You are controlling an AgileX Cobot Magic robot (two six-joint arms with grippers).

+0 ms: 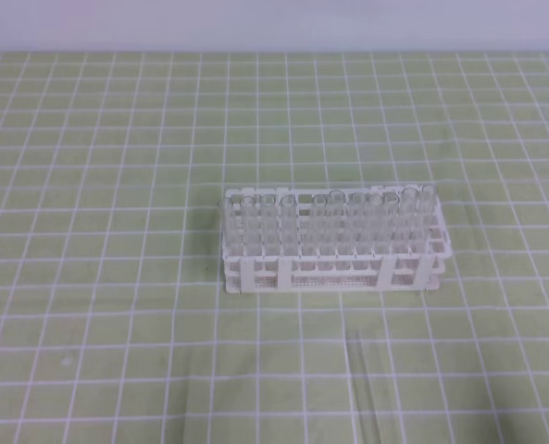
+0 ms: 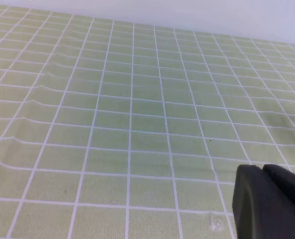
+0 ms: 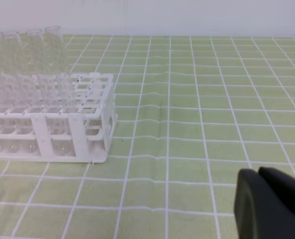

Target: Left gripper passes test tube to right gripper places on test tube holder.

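White rack [image 1: 334,242] w/ clear tubes was seen mid-frame on the green-checked worktop [image 1: 98,231]; one tube [image 1: 360,384] lay below it. Left hand [image 2: 266,199] and right hand [image 3: 266,199] were closed, nothing held.

clear test tube [image 1: 361,379] lying flat, near white test tube holder [image 1: 334,242]

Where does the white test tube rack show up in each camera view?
Exterior high: test tube holder sits centre, slightly right, full of clear tubes.
Left wrist: only a sliver at the right edge.
Right wrist: test tube holder at the left edge, partly cut off.
Shared landmark: the green gridded mat.
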